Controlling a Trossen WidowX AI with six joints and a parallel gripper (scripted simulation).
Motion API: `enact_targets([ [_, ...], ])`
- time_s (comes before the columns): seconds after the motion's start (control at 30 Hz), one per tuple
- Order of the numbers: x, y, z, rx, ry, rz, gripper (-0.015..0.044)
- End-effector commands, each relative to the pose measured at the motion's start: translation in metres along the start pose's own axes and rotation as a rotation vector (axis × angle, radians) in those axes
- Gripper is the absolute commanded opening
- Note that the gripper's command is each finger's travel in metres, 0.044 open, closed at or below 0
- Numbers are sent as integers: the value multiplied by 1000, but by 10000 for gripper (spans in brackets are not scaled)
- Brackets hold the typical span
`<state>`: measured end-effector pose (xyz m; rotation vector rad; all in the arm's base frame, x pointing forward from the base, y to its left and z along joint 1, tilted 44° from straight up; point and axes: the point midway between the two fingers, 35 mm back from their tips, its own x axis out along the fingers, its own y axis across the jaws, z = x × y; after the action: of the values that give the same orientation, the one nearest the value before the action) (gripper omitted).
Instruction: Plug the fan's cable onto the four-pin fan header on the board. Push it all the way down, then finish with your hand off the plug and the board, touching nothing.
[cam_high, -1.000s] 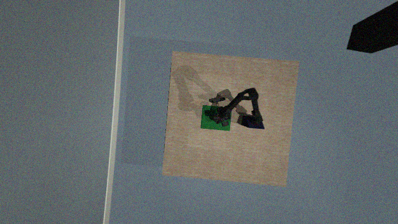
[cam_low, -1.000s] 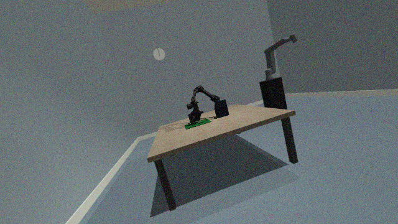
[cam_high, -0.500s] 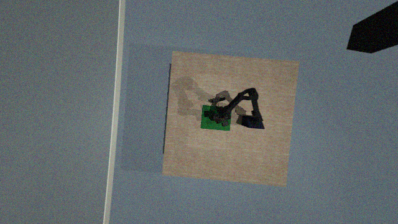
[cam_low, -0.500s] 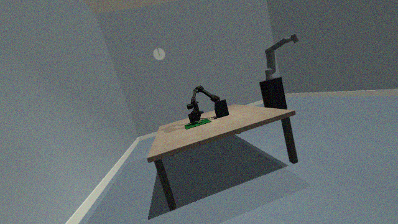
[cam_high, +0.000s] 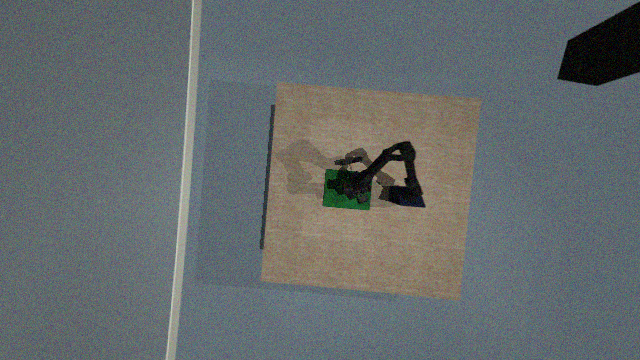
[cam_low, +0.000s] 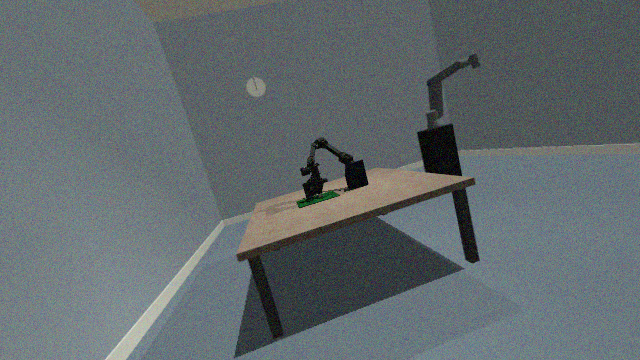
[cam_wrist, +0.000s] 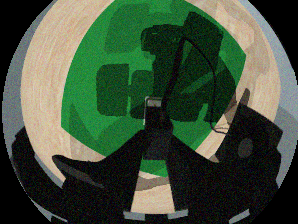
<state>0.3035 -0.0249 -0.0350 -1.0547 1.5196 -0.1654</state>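
The green board (cam_high: 332, 201) (cam_low: 322, 198) (cam_wrist: 83, 96) lies flat on the wooden table (cam_high: 370, 250) (cam_low: 350, 210). My gripper (cam_high: 346, 186) (cam_low: 311, 192) (cam_wrist: 153, 133) hangs low over the board's middle, shut on the small grey plug (cam_wrist: 153, 103) of the fan's cable. The plug's tip is right at the board's surface among dark green raised parts (cam_wrist: 113, 90). The header under it is hidden by the plug and fingers. A thin dark cable (cam_wrist: 176, 63) runs up from the plug. A dark boxy part (cam_wrist: 248, 140), perhaps the fan, lies at the board's right edge.
My arm's black base (cam_high: 407, 196) (cam_low: 356, 174) stands on the table right of the board. A tall black pedestal (cam_low: 439, 148) with a grey arm stands behind the table's far corner; it shows as a black shape in the overhead view (cam_high: 600, 50).
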Motion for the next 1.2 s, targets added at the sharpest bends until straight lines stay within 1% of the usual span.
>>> enact_targets([
  [0.0, -1, 0, 0, -2, 0, -2, 0],
  [1.17, -3, -3, 5, 21, 0, -2, 0],
])
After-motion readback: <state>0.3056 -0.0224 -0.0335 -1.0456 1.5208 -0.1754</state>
